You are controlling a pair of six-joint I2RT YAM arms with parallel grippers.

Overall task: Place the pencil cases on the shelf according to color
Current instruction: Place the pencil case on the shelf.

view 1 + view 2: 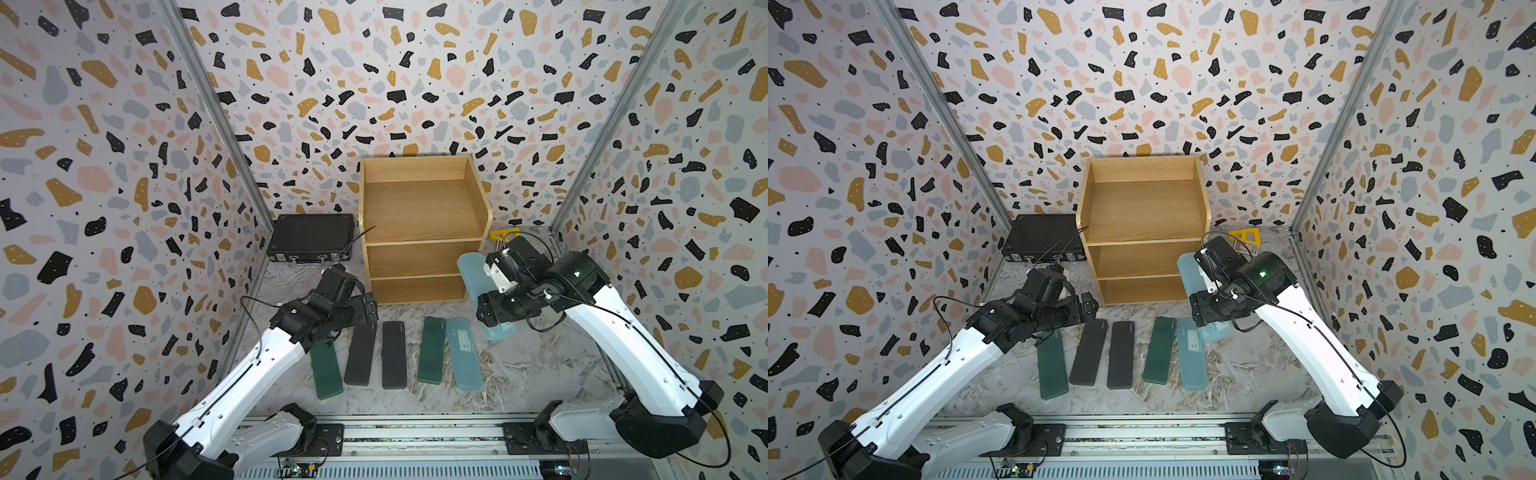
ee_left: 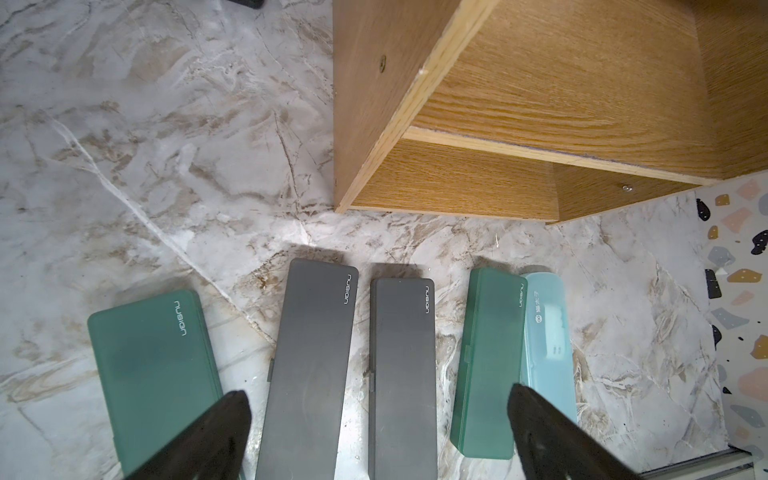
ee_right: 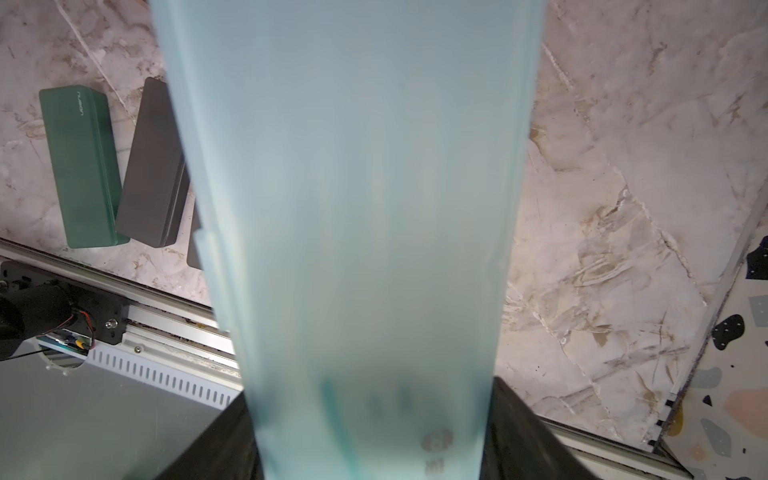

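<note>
Five pencil cases lie side by side on the marble table in front of the shelf (image 1: 419,208): a dark green case (image 1: 326,370), two black cases (image 1: 359,353) (image 1: 394,355), another green case (image 1: 432,351) and a light-blue case (image 1: 463,353). All three wooden tiers of the shelf are bare. My left gripper (image 2: 380,419) hangs open over the far ends of the black cases, touching nothing. My right gripper (image 3: 374,432) is shut on a second light-blue case (image 1: 471,270), which it holds off the table by the shelf's right side panel.
A large black briefcase (image 1: 311,243) lies left of the shelf against the back wall. A yellow object lies behind the right arm. The metal rail (image 1: 415,432) runs along the front edge. Patterned walls close in both sides.
</note>
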